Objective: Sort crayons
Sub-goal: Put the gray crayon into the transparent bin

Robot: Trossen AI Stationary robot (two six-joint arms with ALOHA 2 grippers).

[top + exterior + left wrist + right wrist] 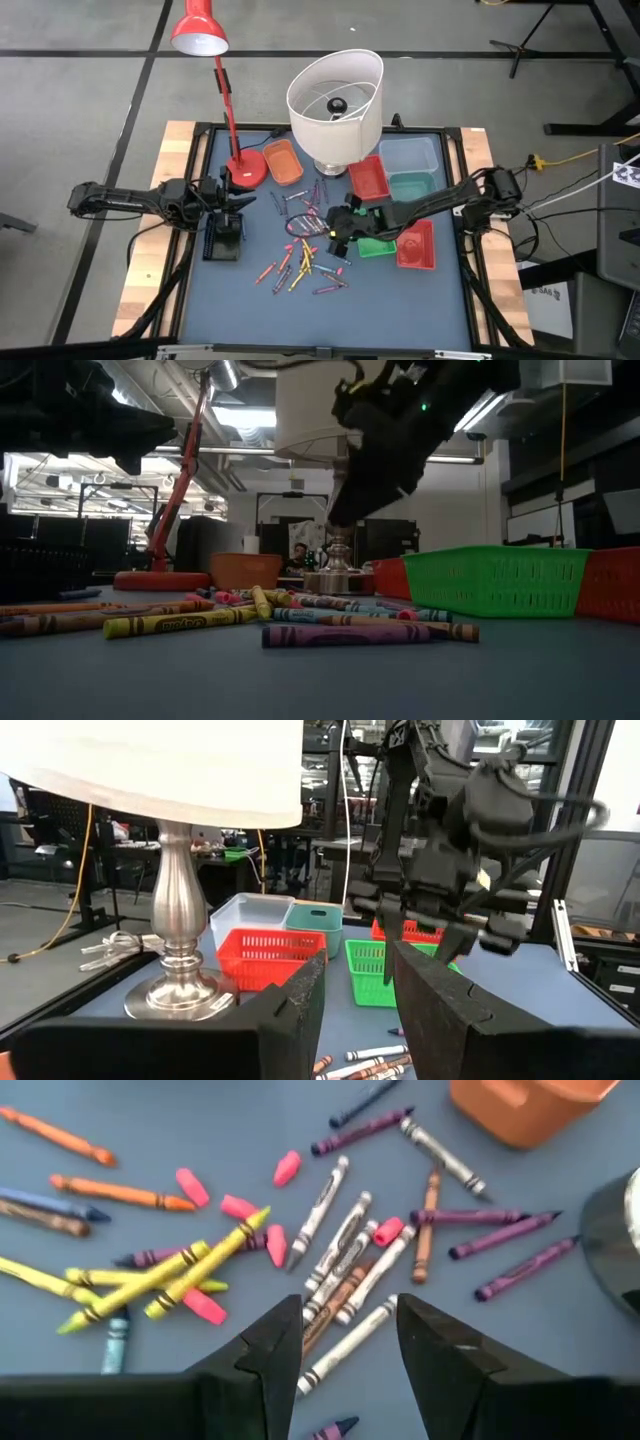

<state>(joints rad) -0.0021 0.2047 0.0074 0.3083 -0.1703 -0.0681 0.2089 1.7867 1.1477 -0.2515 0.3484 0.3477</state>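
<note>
Crayons [305,255] scattered loose over the middle of the blue mat [400,300], from just below the white lamp shade [335,95] down to bare mat toward the near edge. Right gripper [334,232] hovering over the pile's right margin, fingers partly open, nothing held, white and grey crayons [345,1270] under the gap. Green basket [376,245] just beside it, red basket [417,247] beyond. Left gripper [236,201] parked at the mat's left side near the red lamp base [244,170], fingers parted, empty
</note>
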